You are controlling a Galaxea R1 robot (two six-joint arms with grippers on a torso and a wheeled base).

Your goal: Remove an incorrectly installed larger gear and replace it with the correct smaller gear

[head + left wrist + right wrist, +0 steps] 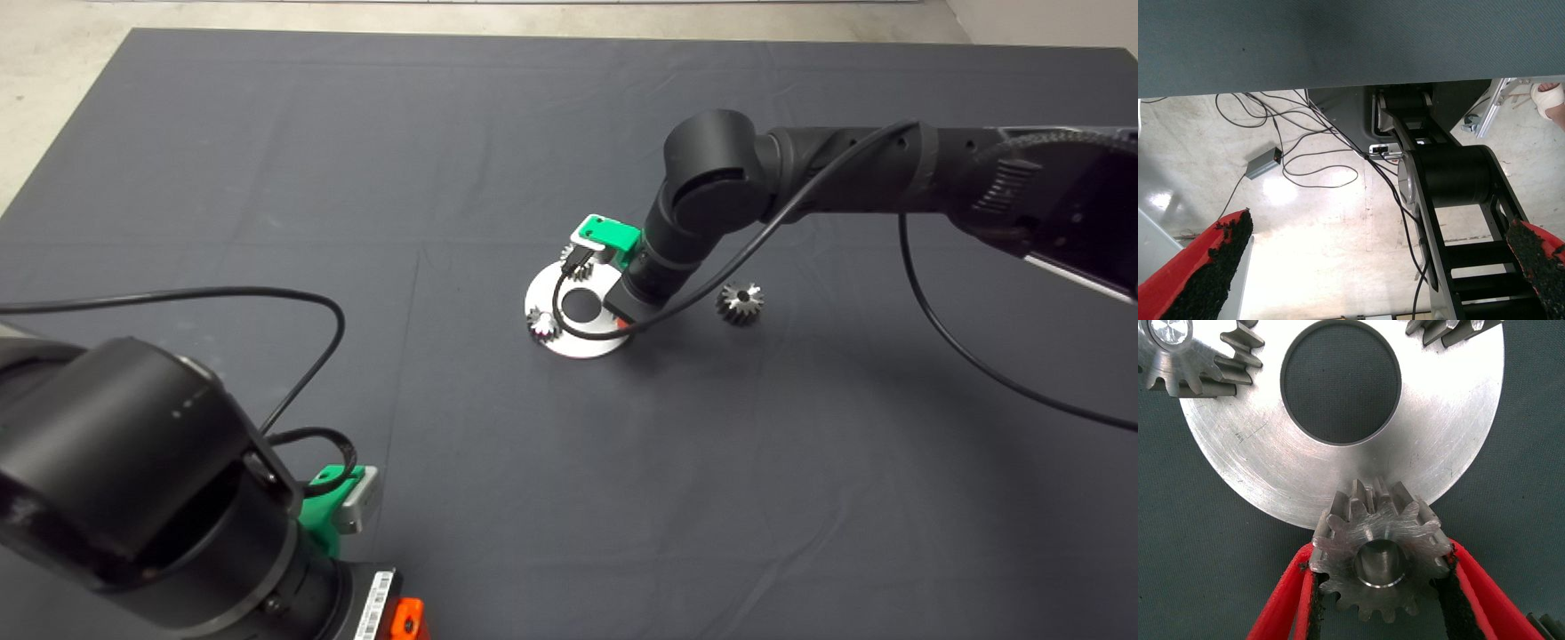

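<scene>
My right gripper is down at the near right rim of the round silver plate, mostly hidden under its own wrist. In the right wrist view it is shut on the smaller gear, which stands upright and overlaps the plate's rim. Two more small silver gears sit on the plate; they also show in the right wrist view. The larger gear, darker, lies alone on the mat to the right of the plate. My left gripper is parked at the lower left.
The plate has a wide centre hole. The right arm's black cable loops over the mat. The left wrist view shows the left gripper open over the floor, with cables, a small grey box and a person's foot.
</scene>
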